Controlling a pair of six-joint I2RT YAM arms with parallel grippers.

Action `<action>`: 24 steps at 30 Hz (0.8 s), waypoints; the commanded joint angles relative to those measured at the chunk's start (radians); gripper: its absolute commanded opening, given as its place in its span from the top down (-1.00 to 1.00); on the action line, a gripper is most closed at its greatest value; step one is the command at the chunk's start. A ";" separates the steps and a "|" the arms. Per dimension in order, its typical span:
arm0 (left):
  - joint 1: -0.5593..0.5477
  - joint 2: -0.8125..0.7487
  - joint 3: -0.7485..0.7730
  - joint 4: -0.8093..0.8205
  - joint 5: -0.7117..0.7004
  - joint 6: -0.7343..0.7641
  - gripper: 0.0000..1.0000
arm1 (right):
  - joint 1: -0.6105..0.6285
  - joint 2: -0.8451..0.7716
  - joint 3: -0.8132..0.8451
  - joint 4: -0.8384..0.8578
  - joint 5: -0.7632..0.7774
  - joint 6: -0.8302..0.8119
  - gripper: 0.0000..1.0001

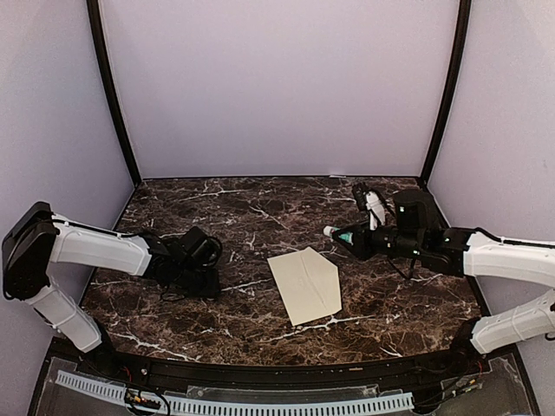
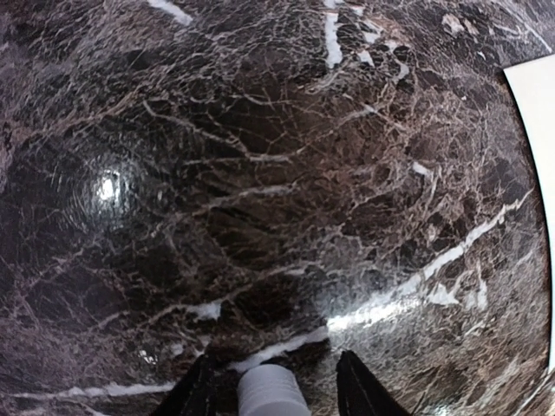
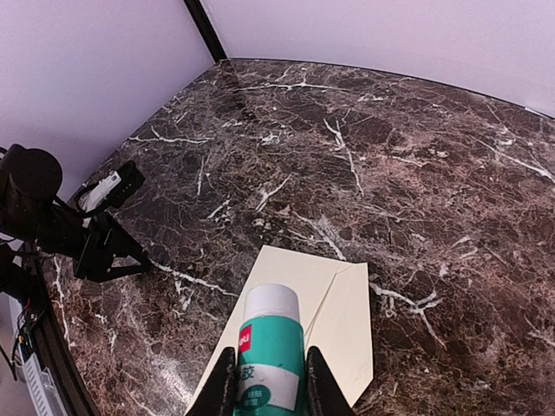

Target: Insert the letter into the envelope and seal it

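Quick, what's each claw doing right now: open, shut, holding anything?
The left gripper: open, with a white ribbed cylinder between its fingers, apparently not gripped.
The right gripper: shut on the green glue stick.

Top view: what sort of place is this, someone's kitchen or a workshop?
Probably a robot test booth, not a home: a left arm and a right arm bolted to a marble-patterned table, plain lilac walls boxing it in, and an envelope and a glue stick as props.
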 commanded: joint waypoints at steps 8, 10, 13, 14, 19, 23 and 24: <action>0.005 -0.109 0.014 0.025 -0.008 0.066 -0.10 | 0.005 0.020 0.145 -0.210 0.010 0.027 1.00; -0.012 -0.143 0.026 0.086 0.009 0.133 -0.10 | 0.005 0.015 0.155 -0.234 -0.025 0.029 1.00; -0.066 -0.189 0.059 0.185 0.024 0.243 -0.09 | 0.003 0.012 0.172 -0.257 -0.080 0.040 1.00; -0.098 -0.194 0.080 0.233 0.014 0.308 -0.08 | 0.001 0.015 0.182 -0.270 -0.098 0.047 1.00; -0.196 -0.172 0.121 0.459 -0.077 0.606 -0.06 | -0.010 0.061 0.260 -0.383 -0.140 0.107 1.00; -0.219 -0.170 0.081 0.663 0.074 0.864 -0.09 | -0.012 0.095 0.305 -0.452 -0.201 0.127 1.00; -0.222 -0.174 0.059 0.699 0.101 0.946 -0.10 | -0.012 0.104 0.316 -0.471 -0.210 0.129 1.00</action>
